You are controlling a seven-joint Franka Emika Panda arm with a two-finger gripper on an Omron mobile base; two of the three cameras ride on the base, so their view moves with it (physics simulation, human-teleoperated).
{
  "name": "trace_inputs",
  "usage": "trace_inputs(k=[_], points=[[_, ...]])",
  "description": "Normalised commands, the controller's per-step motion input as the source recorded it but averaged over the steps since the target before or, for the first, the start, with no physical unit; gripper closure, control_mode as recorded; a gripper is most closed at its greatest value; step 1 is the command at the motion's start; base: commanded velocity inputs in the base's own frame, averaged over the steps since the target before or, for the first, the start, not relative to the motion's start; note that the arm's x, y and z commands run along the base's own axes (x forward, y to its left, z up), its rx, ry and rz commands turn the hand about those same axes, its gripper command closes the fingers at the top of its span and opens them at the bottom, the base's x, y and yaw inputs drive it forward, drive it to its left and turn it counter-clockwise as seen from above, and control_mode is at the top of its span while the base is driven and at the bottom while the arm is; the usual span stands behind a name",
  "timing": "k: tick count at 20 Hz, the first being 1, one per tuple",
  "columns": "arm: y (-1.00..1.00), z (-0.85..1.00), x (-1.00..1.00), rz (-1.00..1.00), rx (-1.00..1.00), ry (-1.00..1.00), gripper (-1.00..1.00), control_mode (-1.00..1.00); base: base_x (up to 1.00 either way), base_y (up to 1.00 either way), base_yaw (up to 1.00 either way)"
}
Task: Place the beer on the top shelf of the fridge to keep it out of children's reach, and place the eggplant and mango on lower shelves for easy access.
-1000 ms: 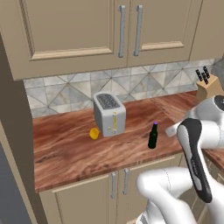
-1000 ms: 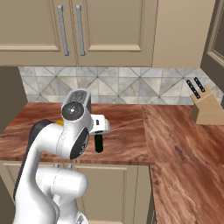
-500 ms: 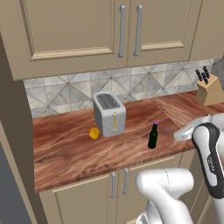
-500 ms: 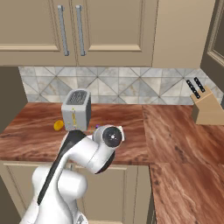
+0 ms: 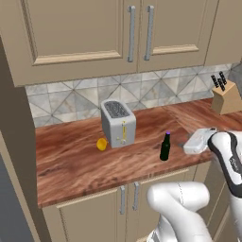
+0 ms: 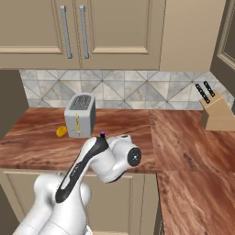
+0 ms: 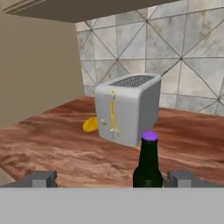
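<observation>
The beer point(image 7: 148, 162), a dark bottle with a purple cap, stands upright on the wooden counter point(image 5: 71, 160), in front of the toaster. My gripper point(image 7: 113, 179) is open and level with the bottle; the bottle stands just ahead of the fingers, nearer the right fingertip point(image 7: 181, 178). In the left base view the beer point(image 5: 165, 146) is just left of my hand point(image 5: 198, 141). In the right base view my arm covers all but the bottle's purple cap point(image 6: 102, 134). The yellow mango point(image 5: 101, 144) point(image 6: 61, 131) point(image 7: 90, 124) lies left of the toaster. The eggplant, the fridge and its shelves are out of view.
A silver toaster point(image 5: 118, 123) point(image 6: 80, 114) point(image 7: 129, 107) stands behind the beer, against the tiled backsplash. A knife block point(image 5: 226, 94) point(image 6: 213, 112) sits at the counter's right corner. Beige cabinets hang above, and a tall beige panel point(image 5: 14, 142) closes the left end.
The arm has swung down and to the right. The hand has dropped from in front of the cameras to counter height beside the beer. Bottle, mango and toaster have not moved.
</observation>
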Motion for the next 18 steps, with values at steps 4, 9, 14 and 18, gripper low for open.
trace_inputs(k=[4, 9, 14, 18], points=[[0.0, -0.14, 0.23, 0.21, 0.1, -0.09, -1.0, -1.0, 0.0, 0.0, 0.0], [0.0, -0.01, 0.21, 0.06, 0.06, -0.03, -1.0, -1.0, 0.0, 0.0, 0.0], [0.08, -0.06, 0.17, 0.0, 0.0, 0.0, -1.0, -1.0, 0.0, 0.0, 0.0], [0.12, -0.19, 0.23, 0.0, 0.0, 0.0, -1.0, -1.0, 0.0, 0.0, 0.0]])
